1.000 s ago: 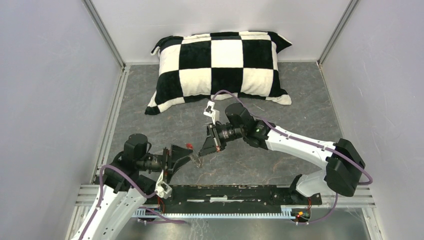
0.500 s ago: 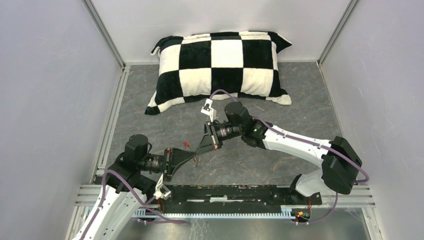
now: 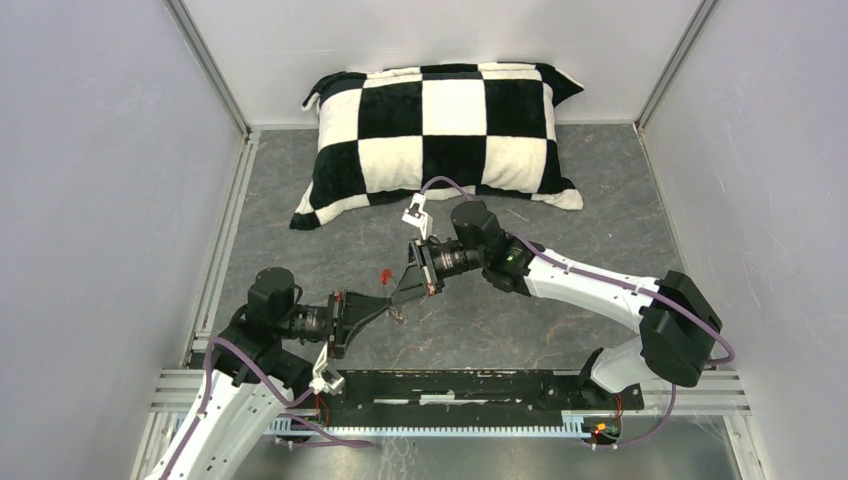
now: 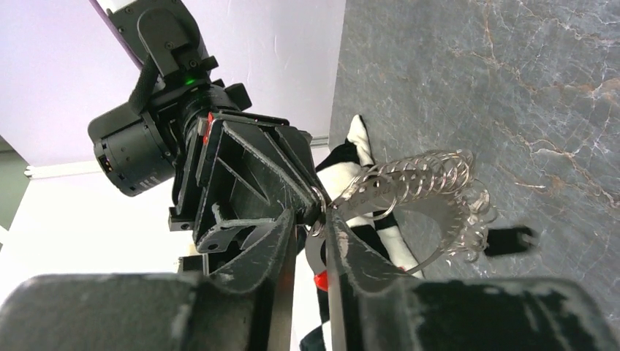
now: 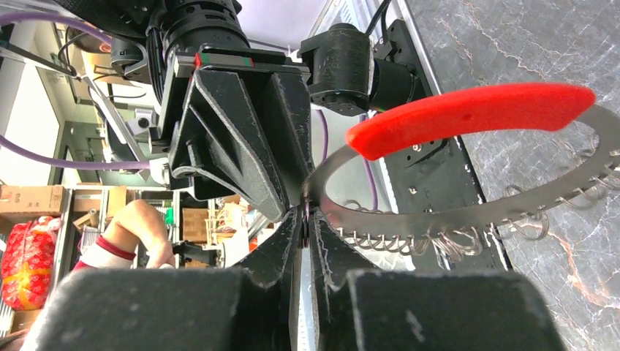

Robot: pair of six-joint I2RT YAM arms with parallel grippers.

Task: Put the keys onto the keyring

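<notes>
- My left claw (image 4: 312,225) is pinched down to a thin gap on the keyring (image 4: 420,183) — the ring's band shows at its tips, and the springy loops fan out just beyond them.
- My right claw (image 5: 303,219) meets it tip to tip, all but closed, with the ring's band running into its slit. Whether it truly bites I cannot tell.
- The red sleeve (image 5: 468,113) arcs above my right claw, and the ring is held up between the two claws, above the counter (image 3: 560,320).
- A dark blurred piece past the loops, on the far side from my left claw, may be a key (image 4: 509,240) — I can't be sure.
- I judge this a hand-over of the ring. One grip must be firm before the other loosens. With the tips this close, neither should twist away, or the springy wire may flick free.
- Squeeze the ring's band, not the loops.
</notes>
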